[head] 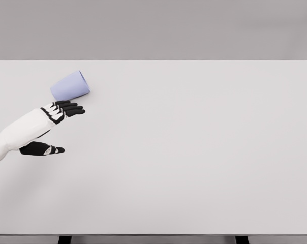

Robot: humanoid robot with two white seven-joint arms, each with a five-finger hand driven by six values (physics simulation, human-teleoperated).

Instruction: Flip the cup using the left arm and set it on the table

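**Op:** Head view, only camera I have. Cup (70,85), pale lilac, lies tipped on its side on the table (194,152), just beyond my fingertips (78,110) and a little to their left. I cannot tell from here which end is the mouth.

**Log:** Contact yet?

**Op:** None that I can see. A thin strip of bare table shows between the fingertips and the cup wall. Left hand (62,110) comes in low from the left edge, fingers stretched out flat and close together, nothing in them. A dark thumb (41,149) sits well below the fingers, spread away from them, so the hand is wide across thumb-to-fingers.

**Log:** Right arm?

**Op:** Out of frame.

**Log:** Step?

**Op:** My read: reach phase, grasp not yet made. Flip and set-down both outstanding.

**Log:** Next move needs?

**Op:** I'd carry the fingers forward and slightly left until the cup wall sits between fingers and thumb, then close around its side. Risk as I judge it: a lying cup rolls, so a fingertip nudge before the thumb arrives could push it away toward the far edge.
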